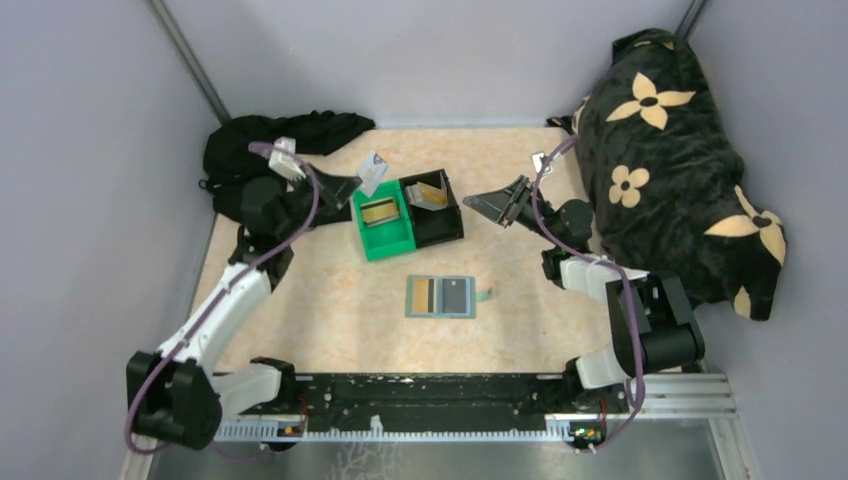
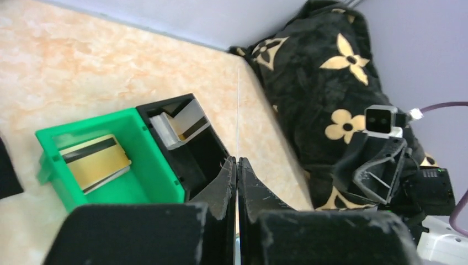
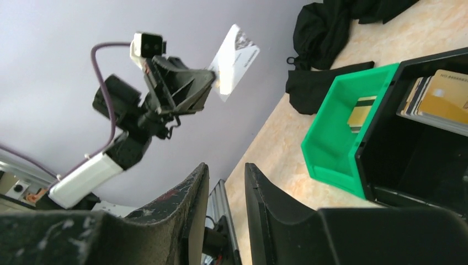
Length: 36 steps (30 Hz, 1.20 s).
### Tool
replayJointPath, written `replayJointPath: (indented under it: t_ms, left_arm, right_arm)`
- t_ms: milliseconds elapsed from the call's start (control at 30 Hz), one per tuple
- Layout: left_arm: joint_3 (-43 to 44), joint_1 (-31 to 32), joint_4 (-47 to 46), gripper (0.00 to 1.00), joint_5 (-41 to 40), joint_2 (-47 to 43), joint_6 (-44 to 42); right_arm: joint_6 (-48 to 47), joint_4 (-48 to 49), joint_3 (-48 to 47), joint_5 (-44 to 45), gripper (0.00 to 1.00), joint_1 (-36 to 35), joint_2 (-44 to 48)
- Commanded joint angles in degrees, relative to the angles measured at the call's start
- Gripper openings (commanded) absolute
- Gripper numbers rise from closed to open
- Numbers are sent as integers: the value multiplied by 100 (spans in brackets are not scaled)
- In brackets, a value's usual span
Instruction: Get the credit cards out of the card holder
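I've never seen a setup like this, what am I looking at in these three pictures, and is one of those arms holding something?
These are two robot arms bolted at the edge of a table. One picture looks down from above; the other two come from a camera on each wrist. The left gripper is shut on a pale card, held aloft. The right gripper is open and empty. On the table lie an open grey-blue card holder, a green bin and a black bin, both with cards inside. A black cloth lies far left, a flowered fabric at the right.
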State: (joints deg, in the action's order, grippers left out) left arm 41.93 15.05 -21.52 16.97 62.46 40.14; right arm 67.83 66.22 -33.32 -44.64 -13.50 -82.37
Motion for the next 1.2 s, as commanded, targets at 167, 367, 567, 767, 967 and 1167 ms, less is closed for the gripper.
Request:
replayJointPath:
  t_ms: [167,367,567,767,967,1167]
  left_arm:
    - [2257,-632,3123,0,2019,2295,-1533]
    - [3008,-652,4169,0,2227,3394,-1999]
    - [3160,-643,4511,0,1356,3672,-2061]
    - [3602,-617,4766,0,1043,4018,-1947]
    - [4276,-589,5002,0,983,4572,-2003]
    - [4769,-566,5218,0,944,5148,-2042]
  right_arm:
    - [611,1640,41,-459,30,104,-777]
    - [1651,3163,-24,-648,30,204,-1678]
    - [1181,2654,124,-570,28,229,-1430]
    - [670,1911,137,-610,28,226,-825]
    - [531,1764,174,-587,28,225,-755]
    - [593,1920,192,-616,28,229,-875]
